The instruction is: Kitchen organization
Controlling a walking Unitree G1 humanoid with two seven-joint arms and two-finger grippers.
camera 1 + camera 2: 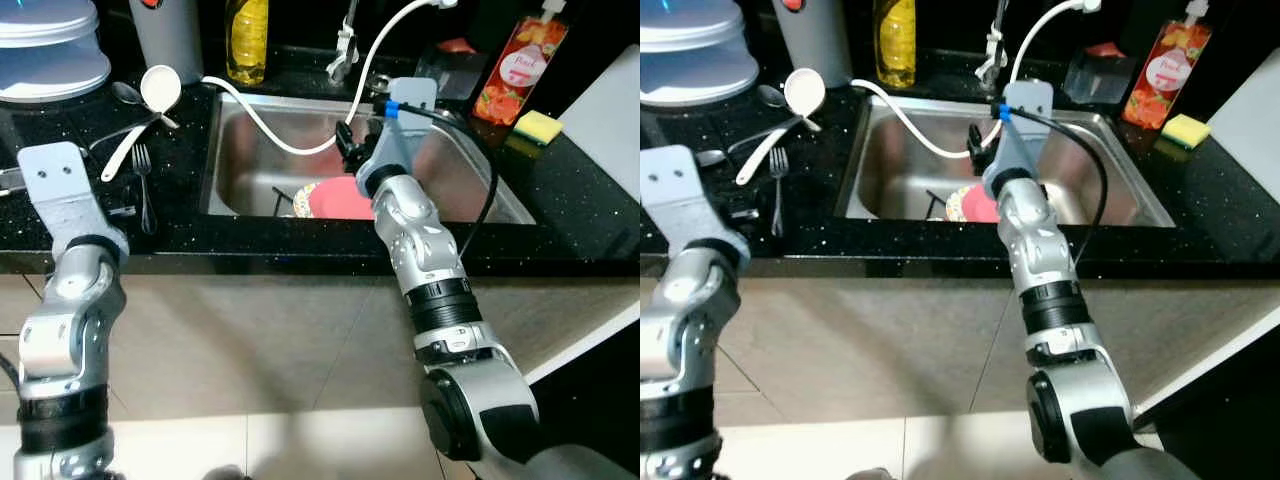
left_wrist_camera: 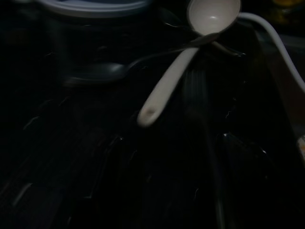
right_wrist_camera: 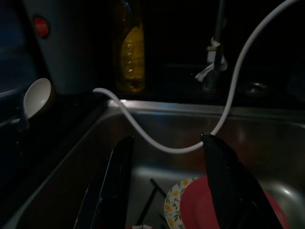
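Observation:
A red plate [image 1: 340, 198] lies on a floral plate [image 1: 305, 200] at the bottom of the steel sink [image 1: 240, 150]. My right gripper [image 3: 167, 139] hangs open above them over the sink, just under the white hose [image 1: 270, 130], with nothing between its fingers. On the black counter to the left lie a white ladle [image 1: 160, 88], a metal spoon [image 1: 127, 93] and a fork [image 1: 143, 185]. My left gripper [image 2: 171, 140] is low over the counter beside the fork, open, a short way from the ladle's handle [image 2: 164, 90].
A yellow oil bottle [image 1: 247, 40] and the faucet [image 1: 345, 45] stand behind the sink. A red pouch [image 1: 520, 70] and a yellow sponge [image 1: 538, 127] are at the right. Stacked containers [image 1: 50, 50] and a grey jug [image 1: 165, 35] stand at the back left.

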